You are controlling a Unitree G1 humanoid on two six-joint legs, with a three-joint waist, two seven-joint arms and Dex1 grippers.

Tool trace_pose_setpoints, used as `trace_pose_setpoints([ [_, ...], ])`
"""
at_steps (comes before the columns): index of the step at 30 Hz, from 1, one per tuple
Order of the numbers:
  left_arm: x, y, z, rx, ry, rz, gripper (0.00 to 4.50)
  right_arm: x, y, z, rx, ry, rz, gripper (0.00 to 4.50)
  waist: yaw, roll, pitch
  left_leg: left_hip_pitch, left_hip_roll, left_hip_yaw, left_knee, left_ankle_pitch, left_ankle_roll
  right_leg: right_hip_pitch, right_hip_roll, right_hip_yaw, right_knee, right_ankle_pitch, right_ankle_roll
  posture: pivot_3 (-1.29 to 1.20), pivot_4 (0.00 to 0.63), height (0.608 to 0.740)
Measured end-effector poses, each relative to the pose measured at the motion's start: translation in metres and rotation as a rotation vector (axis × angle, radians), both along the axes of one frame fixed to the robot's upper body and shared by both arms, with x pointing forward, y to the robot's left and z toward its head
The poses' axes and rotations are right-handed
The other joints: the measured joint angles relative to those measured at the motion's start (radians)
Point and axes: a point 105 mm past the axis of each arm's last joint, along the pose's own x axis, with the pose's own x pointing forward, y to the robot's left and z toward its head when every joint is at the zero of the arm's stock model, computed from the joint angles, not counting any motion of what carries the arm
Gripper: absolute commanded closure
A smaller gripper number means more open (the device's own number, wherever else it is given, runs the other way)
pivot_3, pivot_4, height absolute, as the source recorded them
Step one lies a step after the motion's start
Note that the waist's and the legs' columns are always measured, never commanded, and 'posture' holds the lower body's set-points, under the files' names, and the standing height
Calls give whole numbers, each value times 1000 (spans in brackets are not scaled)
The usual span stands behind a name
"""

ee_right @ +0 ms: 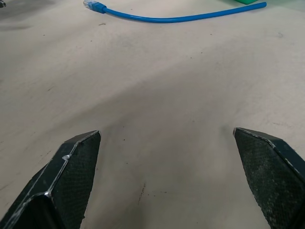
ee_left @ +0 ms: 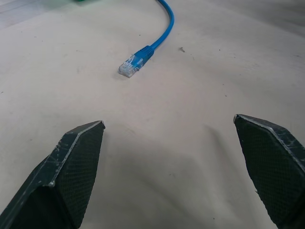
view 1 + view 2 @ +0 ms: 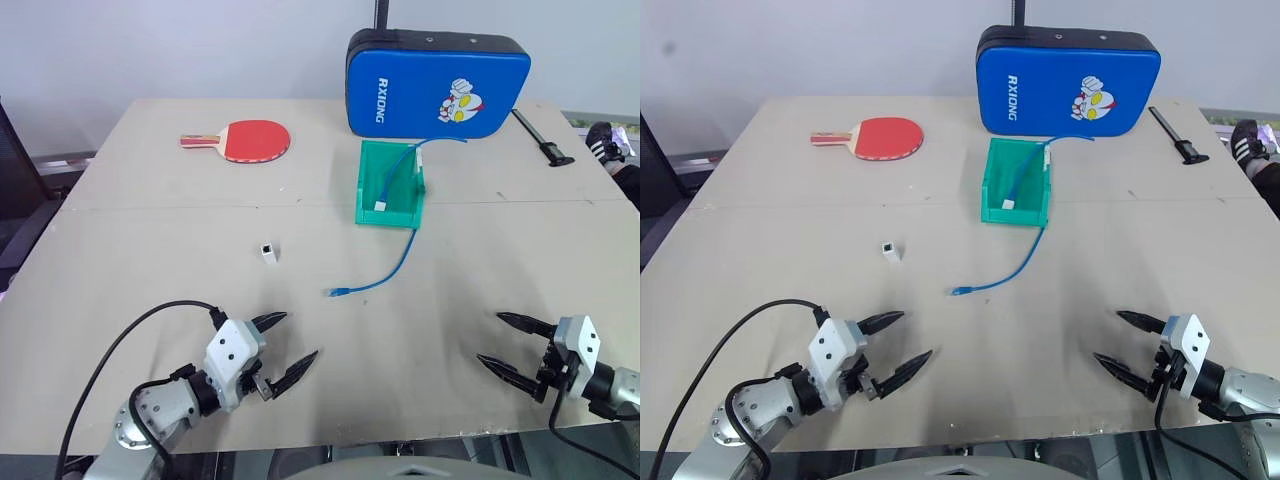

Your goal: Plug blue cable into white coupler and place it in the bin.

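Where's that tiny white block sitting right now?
In the left eye view, the tiny white plastic coupler lies alone on the tan table, left of the thin blue cable's plug and ahead of the open left gripper.

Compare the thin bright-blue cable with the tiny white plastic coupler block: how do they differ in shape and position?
The thin bright-blue cable is long and curved; the tiny white plastic coupler block is short and boxy. The cable runs up into the teal-green plastic bin; the coupler stands alone on the table, left of the cable's plug. Both lie untouched and unconnected.

Table (image 3: 150, 270): paddle (image 3: 245, 140), pad (image 3: 437, 83), bin (image 3: 388, 185), cable (image 3: 385, 272), coupler (image 3: 268, 252).
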Motion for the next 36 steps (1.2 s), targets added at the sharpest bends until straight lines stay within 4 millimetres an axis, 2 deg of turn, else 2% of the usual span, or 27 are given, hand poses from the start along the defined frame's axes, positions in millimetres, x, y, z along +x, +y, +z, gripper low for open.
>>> trace_pose_setpoints([
  [9, 0, -2, 2, -14, -9, -17, 0, -4, 0, -1, 30, 21, 0, 97, 0, 0, 0, 0, 0, 0, 0, 0, -1, 1, 0, 0, 0, 0, 0, 0, 150, 663],
  [15, 0, 4, -6, -3, -5, -35, 0, -6, 1, -1, 37, 22, 2, 97, 1, 0, 0, 0, 0, 0, 0, 0, 0, 0, 0, 0, 0, 0, 0, 0, 150, 663],
  [24, 6, 3, 0, 5, -25, -88, 0, -9, 2, 0, 48, 25, 12, 97, 1, 0, 0, 0, 0, 0, 0, 0, 0, 1, 0, 0, 0, 0, 0, 0, 150, 663],
  [29, 20, 1, 14, 18, -36, -156, 0, -14, 14, 15, 89, -11, 97, 97, 5, 1, 0, 1, 0, 0, 0, 0, -1, 1, 0, 0, 1, 0, 0, 0, 150, 663],
  [33, 38, -5, 36, 72, -56, -261, 0, -16, 31, 43, 153, -49, 218, 97, 5, 0, 0, 2, 0, 0, 0, 1, -2, 2, 1, 0, 1, 0, 0, 0, 150, 663],
  [36, 45, -9, 43, 119, -66, -345, 0, -13, 40, 60, 196, -88, 272, 97, 3, 0, 0, 2, -1, 0, 0, 1, -2, 2, 1, 2, 0, 0, 0, 0, 150, 663],
])
